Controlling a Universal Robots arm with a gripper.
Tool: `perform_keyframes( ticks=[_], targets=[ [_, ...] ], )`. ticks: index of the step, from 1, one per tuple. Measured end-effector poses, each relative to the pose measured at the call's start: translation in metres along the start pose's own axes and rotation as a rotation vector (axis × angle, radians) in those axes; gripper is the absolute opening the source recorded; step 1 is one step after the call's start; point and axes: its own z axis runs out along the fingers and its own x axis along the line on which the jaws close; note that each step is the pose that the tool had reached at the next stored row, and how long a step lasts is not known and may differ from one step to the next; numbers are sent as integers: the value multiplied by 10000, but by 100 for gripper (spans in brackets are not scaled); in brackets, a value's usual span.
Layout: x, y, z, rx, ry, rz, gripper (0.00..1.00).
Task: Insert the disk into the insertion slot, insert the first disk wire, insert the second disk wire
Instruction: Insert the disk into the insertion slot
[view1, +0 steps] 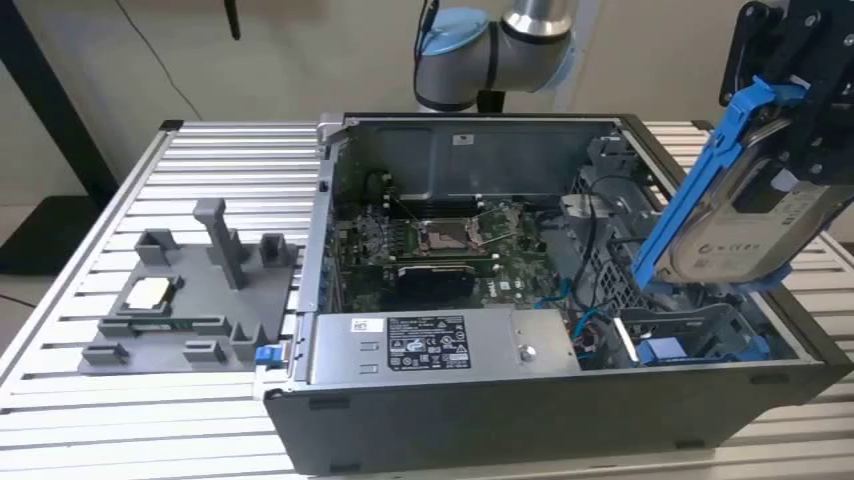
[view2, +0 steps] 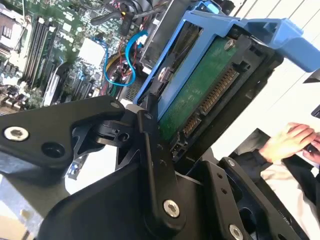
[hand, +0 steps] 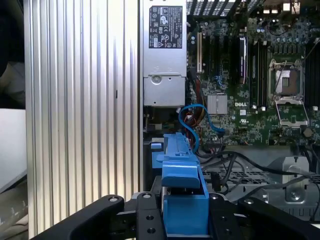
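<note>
My jaws grip the disk (view1: 747, 232) by its blue carrier (view1: 697, 185), tilted above the open case (view1: 534, 435) at the exterior view's right, its long axis slanting down toward the insertion slot (view1: 687, 325), which sits directly below its lower end.

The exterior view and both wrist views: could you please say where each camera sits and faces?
Exterior view: off the arm, looking down into the open case; arm and hand show.
First wrist view: on the wrist, looking along the disk to the motherboard; hand shows.
Second wrist view: on the wrist, facing the disk's circuit side; hand shows.
All three share the disk and motherboard.
</note>
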Motion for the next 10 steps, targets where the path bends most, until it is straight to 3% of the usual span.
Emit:
perform_keyframes(
  ticks=[10],
  targets=[
    [28, -49, 109, 0, 2, 6, 33]
  ],
)
